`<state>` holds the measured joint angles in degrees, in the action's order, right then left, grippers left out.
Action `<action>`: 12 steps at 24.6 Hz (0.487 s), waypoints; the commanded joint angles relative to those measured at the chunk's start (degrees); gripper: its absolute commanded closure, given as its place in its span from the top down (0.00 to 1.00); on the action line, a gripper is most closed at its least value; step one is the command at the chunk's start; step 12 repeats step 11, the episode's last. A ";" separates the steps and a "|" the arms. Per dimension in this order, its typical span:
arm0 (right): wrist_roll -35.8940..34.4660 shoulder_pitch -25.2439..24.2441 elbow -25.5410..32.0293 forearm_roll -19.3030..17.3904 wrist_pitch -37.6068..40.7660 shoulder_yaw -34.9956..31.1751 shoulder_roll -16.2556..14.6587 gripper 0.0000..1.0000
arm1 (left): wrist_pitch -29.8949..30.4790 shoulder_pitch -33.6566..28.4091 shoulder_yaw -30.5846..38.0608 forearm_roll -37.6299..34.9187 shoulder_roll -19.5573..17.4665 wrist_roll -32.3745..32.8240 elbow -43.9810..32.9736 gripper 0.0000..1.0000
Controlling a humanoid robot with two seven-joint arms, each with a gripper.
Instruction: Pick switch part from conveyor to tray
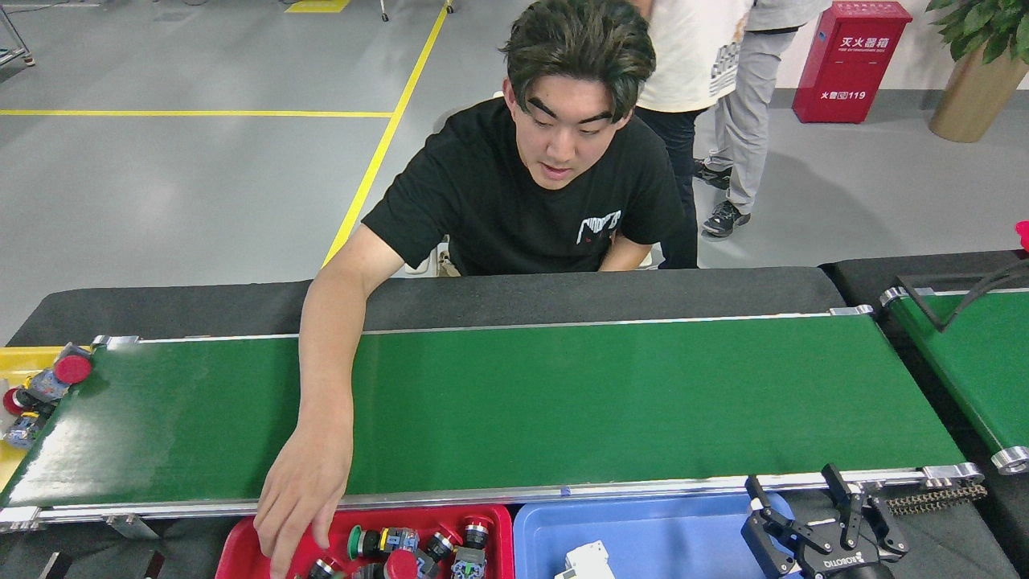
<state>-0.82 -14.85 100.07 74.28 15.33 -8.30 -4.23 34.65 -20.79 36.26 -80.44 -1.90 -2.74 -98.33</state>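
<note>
The conveyor (pixel 611 394) runs across the head view, and its belt is bare except at the far left end. There a red-capped switch part (pixel 68 371) sits at the belt's edge, tipping toward the yellow bin (pixel 24 358). A red tray (pixel 241 547) below the near rail holds several switch parts (pixel 386 543). A person's hand (pixel 293 503) reaches over the belt into that tray. My right gripper (pixel 797 490) hovers open and empty over the right edge of the blue tray (pixel 659 523). My left gripper's fingertips just show at the bottom left edge.
The person's forearm (pixel 330 362) lies across the left part of the belt. A white part (pixel 587 559) rests in the blue tray. More switch parts (pixel 22 414) lie in the yellow bin. A second, angled green belt (pixel 965 354) stands at the right.
</note>
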 commanded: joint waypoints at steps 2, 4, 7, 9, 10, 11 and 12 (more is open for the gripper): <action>-0.76 0.18 0.91 -0.02 -0.13 -0.31 -0.08 0.99 | 0.07 0.05 0.30 0.29 -0.73 -0.34 -0.29 0.99; -0.76 0.09 0.91 0.07 -0.13 -0.31 -0.08 0.99 | 0.07 0.14 0.30 0.29 -0.91 -0.34 0.24 0.99; -0.76 0.09 0.91 0.07 -0.13 -0.31 0.01 0.99 | 0.07 0.23 0.22 0.29 -0.91 -0.34 0.51 0.99; -0.76 0.00 0.91 0.16 -0.13 -0.22 0.01 0.99 | 0.07 0.23 0.22 0.20 -0.91 -0.34 0.77 0.99; -0.76 0.00 0.91 0.34 -0.04 -0.22 0.01 0.99 | 0.07 0.23 0.22 0.20 -0.91 -0.34 1.12 0.99; -0.76 -0.09 0.91 0.34 -0.04 -0.22 -0.08 0.99 | 0.07 0.32 0.22 0.20 -1.00 -0.34 1.21 0.99; -0.76 -0.09 0.91 0.34 -0.04 -0.22 -0.08 0.99 | 0.07 0.32 0.22 0.20 -1.00 -0.34 1.21 0.99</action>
